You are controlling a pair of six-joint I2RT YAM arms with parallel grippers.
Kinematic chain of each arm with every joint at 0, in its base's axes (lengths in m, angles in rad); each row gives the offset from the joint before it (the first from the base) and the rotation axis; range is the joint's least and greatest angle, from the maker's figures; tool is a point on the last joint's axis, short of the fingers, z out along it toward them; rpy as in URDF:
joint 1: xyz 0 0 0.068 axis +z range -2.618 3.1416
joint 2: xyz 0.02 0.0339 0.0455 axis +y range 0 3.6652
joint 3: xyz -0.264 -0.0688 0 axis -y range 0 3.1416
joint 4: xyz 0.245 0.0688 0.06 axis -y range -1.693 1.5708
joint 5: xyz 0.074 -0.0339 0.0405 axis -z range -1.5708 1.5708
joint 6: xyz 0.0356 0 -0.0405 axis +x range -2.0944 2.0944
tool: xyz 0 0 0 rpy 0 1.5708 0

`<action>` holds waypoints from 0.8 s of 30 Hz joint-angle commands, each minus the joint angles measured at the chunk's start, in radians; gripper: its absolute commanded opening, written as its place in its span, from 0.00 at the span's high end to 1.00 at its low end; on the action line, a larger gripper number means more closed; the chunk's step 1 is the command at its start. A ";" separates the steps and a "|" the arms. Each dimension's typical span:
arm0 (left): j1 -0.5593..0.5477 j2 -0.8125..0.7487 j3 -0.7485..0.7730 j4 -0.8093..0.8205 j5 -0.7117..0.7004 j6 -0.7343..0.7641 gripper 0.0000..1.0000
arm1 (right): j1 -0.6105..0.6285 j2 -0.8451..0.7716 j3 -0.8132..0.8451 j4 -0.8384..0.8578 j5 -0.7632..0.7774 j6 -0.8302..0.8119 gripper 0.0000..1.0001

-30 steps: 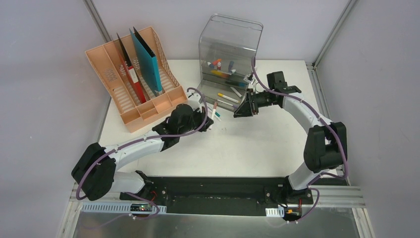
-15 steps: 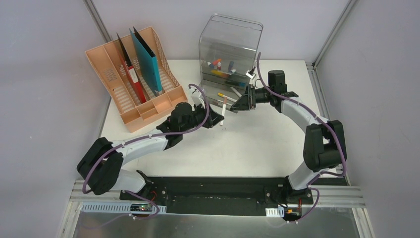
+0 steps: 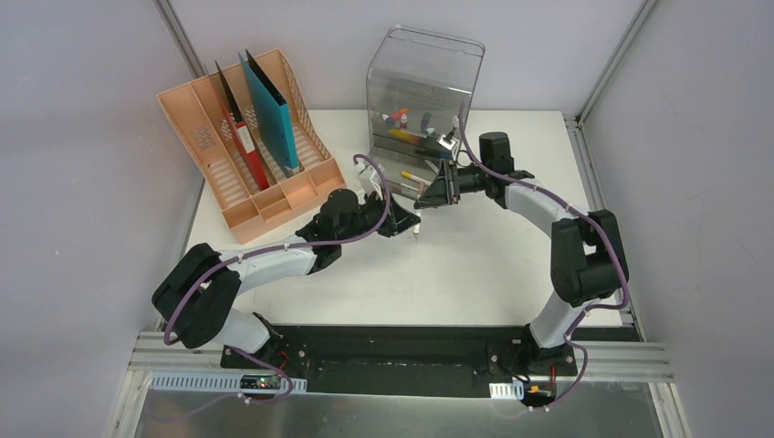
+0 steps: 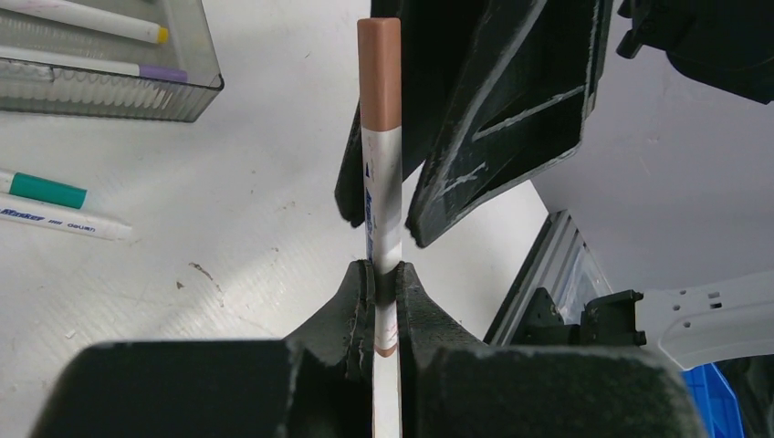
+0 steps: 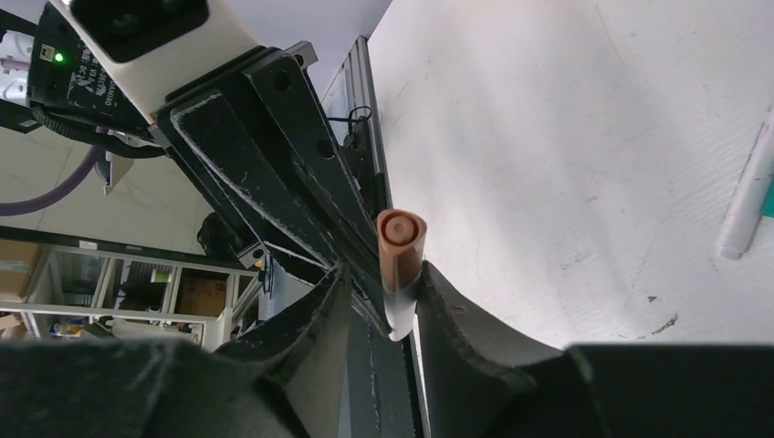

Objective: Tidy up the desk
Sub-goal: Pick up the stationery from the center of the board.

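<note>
My left gripper point(image 4: 384, 278) is shut on the lower barrel of a white marker with a brown cap point(image 4: 381, 137), holding it well above the white desk point(image 3: 493, 265). The right gripper point(image 5: 383, 292) faces it from the other side, open, with its jaws either side of the brown cap point(image 5: 401, 242). The cap lies against one finger, and a gap shows on the other side. In the top view the two grippers meet in front of the drawer box, with the marker point(image 3: 417, 205) between them.
A peach file rack point(image 3: 246, 146) with folders stands at the back left. A clear grey drawer box point(image 3: 422, 82) has its drawer point(image 4: 109, 87) pulled out with markers in it. Two loose markers point(image 4: 55, 205) lie on the desk near the drawer.
The left arm has carried the marker right and turned it toward the right gripper. The right gripper has swung left and now has its jaws around the cap end.
</note>
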 commanded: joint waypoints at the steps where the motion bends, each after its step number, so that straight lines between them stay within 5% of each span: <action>1: -0.012 0.004 0.024 0.079 0.028 -0.017 1.00 | 0.028 0.014 0.012 0.041 -0.033 0.018 0.66; 5: -0.012 0.005 0.024 0.079 0.028 -0.014 1.00 | 0.031 0.020 0.013 0.042 -0.030 0.020 0.70; 11: -0.011 0.011 0.023 0.079 0.030 -0.015 1.00 | 0.035 0.017 0.015 0.041 -0.023 0.022 0.97; 14: -0.011 0.011 0.025 0.067 0.032 -0.011 1.00 | 0.037 0.017 0.013 0.041 -0.023 0.021 1.00; 24: -0.011 -0.081 0.023 -0.104 -0.008 0.084 0.48 | 0.037 0.021 0.019 0.028 -0.024 -0.015 1.00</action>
